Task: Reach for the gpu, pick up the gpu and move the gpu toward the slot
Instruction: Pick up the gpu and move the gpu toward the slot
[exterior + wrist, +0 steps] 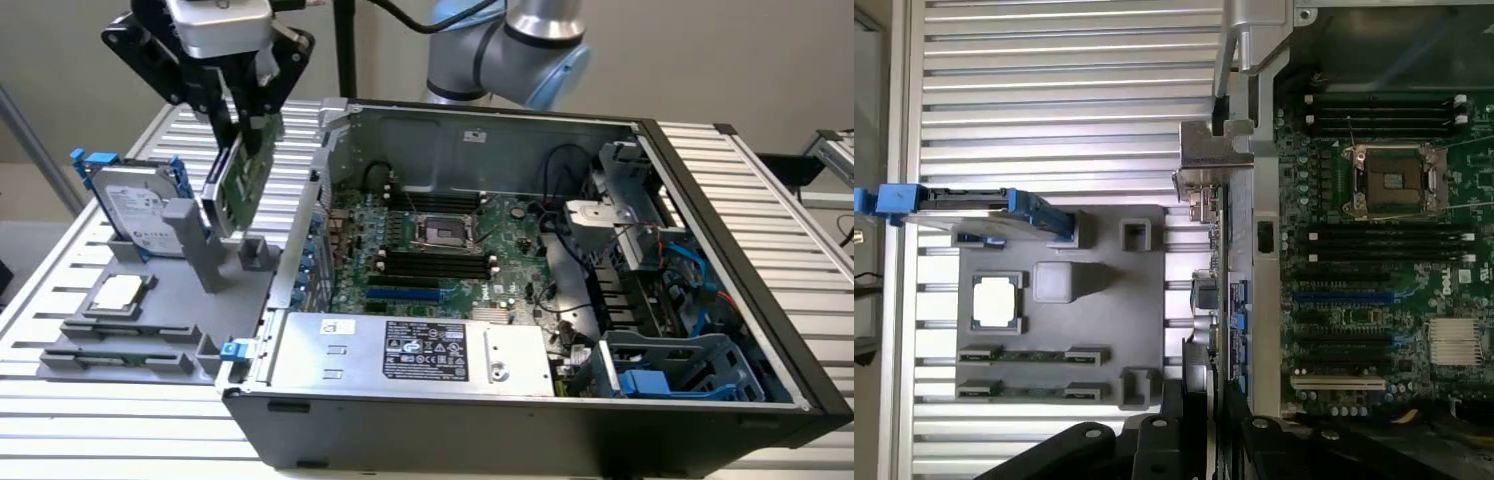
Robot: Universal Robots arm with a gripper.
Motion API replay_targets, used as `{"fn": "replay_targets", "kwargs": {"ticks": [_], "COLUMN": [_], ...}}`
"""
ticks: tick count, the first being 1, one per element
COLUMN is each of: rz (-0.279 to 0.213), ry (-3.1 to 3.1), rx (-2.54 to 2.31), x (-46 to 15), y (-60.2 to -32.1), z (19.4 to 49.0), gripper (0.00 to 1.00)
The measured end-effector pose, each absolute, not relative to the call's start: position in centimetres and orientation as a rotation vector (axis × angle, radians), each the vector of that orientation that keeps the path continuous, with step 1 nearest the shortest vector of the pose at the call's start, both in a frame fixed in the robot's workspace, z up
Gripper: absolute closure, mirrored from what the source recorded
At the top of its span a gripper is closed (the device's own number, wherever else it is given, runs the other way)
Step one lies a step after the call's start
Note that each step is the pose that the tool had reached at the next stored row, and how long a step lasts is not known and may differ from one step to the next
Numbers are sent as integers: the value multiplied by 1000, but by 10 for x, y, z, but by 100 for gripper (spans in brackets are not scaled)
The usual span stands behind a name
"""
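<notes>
The gpu [242, 172], a thin green card, hangs upright on edge in my gripper [248, 118], whose fingers are shut on its upper edge. Its lower edge is just above the grey fixture's posts [214, 255], beside the open case's outer wall [318, 200]. In the wrist view the gpu runs edge-on, with its silver bracket [1212, 160] at the far end and my gripper [1204, 425] clamped on the near end. The blue slot [407, 295] [1344, 297] lies on the motherboard inside the case, apart from the card.
On the grey fixture [147, 335] stand a silver hard drive in a blue-tabbed frame [134, 205] [964, 205], a square silver chip [118, 292] [994, 300] and two memory sticks [1034, 355]. The case holds a power supply [414, 350] and drive cages [667, 365].
</notes>
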State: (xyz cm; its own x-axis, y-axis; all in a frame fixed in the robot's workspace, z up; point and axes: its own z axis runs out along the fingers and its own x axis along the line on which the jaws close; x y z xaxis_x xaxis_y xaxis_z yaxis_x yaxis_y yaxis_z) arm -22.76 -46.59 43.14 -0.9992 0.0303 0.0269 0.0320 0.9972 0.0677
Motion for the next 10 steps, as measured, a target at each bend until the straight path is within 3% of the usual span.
{"fn": "replay_targets", "kwargs": {"ticks": [10], "rz": [-155], "ry": [-3110], "rx": [-48], "x": [-182], "y": [-467], "z": [434], "gripper": [73]}}
